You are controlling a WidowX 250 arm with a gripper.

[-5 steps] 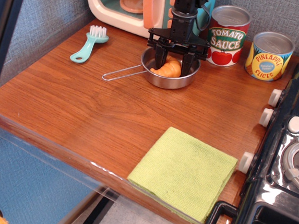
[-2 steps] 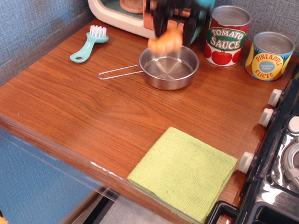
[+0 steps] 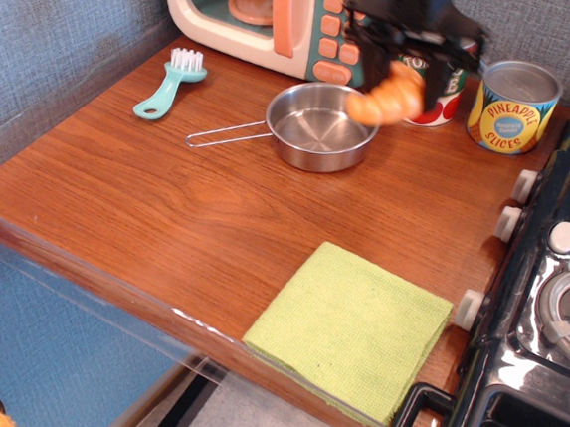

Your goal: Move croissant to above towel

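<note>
Arm: you see it come in from the top edge at the back right of the table (image 3: 165, 213), in front of the tomato can (image 3: 437, 97); only its lower black part shows, and it is blurred.
Hand: your hand (image 3: 402, 69) hangs in the air above the right rim of the pan (image 3: 318, 126), fingers pointing down.
Grip: the fingers are closed in on the croissant (image 3: 387, 95), one on each side of it; you are holding it clear of the table.
Croissant: orange and blurred, it hangs just off the pan's right edge, overlapping the tomato can in this view.
Pan: steel, with nothing in it, its wire handle pointing left toward the brush (image 3: 170, 84).
Towel: you find the towel (image 3: 350, 327) lying flat at the front right corner of the table, well apart from the croissant and touching nothing else.
Brush: teal, lying on the table at the back left, bristles toward the microwave (image 3: 272, 18).
Cans: the pineapple can (image 3: 514, 106) stands just beside the tomato can, at the back right.
Stove: the stove (image 3: 547, 296) runs along the right edge of the table, its white knobs facing the towel.
</note>
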